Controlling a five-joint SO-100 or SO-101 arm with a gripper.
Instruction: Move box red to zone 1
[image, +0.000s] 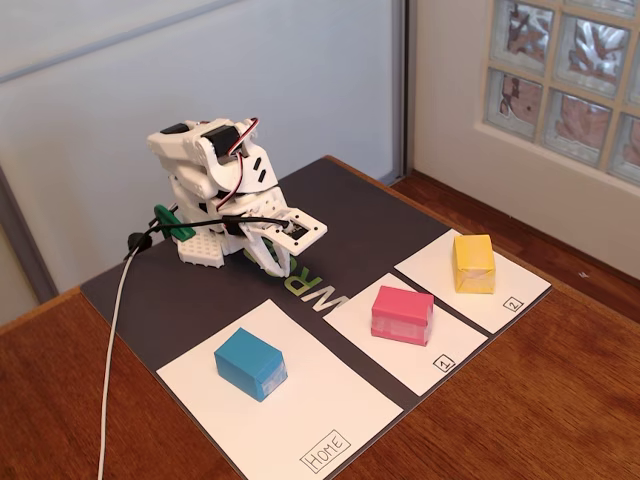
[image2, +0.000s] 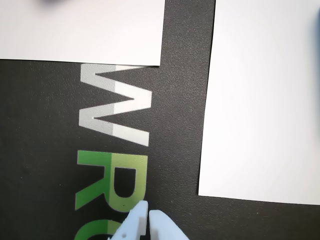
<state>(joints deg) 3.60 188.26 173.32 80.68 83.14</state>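
Three blocks sit on three white sheets laid over a dark mat (image: 200, 290) on the wooden table (image: 520, 420). In the fixed view the box red (image: 402, 314) rests flat on zone 1 (image: 425, 355), the middle sheet, its long axis running left-right and slightly toward the near right, paler band along its near lower side. A blue block (image: 250, 363) lies on the HOME sheet (image: 300, 410) at near left, and a yellow block (image: 473, 263) on the sheet marked 2 (image: 505, 290) at far right. The arm (image: 215, 185) is folded down at the far left of the mat. Its tool (image2: 148, 216), seen in the wrist view, has its tips pressed together, pinching nothing, just above the mat's green lettering (image2: 107, 180).
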